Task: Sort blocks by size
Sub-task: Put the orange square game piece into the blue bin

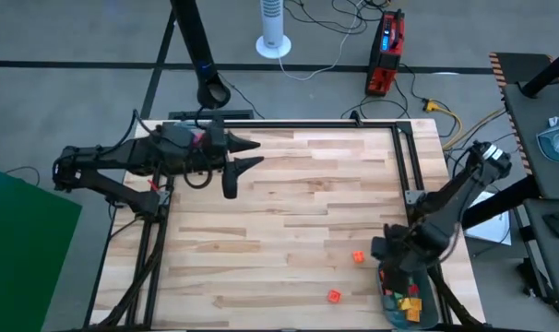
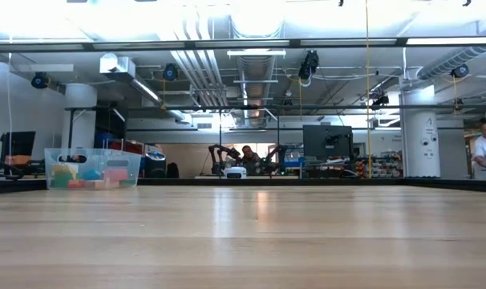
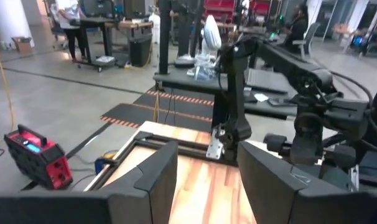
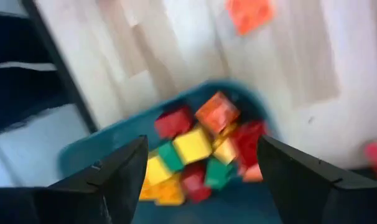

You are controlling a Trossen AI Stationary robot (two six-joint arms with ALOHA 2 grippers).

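The right gripper [image 1: 397, 267] hangs over the tray [image 1: 425, 314] at the worktop's [image 1: 289, 212] five o'clock corner, its jaws spread wide and nothing between them. Its wrist view looks down past the two dark fingers [image 4: 117, 177] into the tray [image 4: 83, 155], where a heap of blocks [image 4: 201, 149] lies: red, orange, yellow and green pieces touching one another. One orange block [image 4: 251, 14] lies on the bare wood just outside the tray. From above, two orange blocks are loose on the worktop: one [image 1: 358, 257] near the right gripper at about four o'clock, the other [image 1: 334, 296] nearer the front edge, at about five o'clock, about a tray's width to the left of the tray. The left gripper [image 1: 247, 154] waits at about eleven o'clock, well apart from all the blocks, jaws partly spread and holding nothing; its wrist view shows both fingers [image 3: 154, 171] with a gap between them over the wood. In the low view a clear box [image 2: 92, 168] with coloured pieces inside stands on the worktop's far edge.
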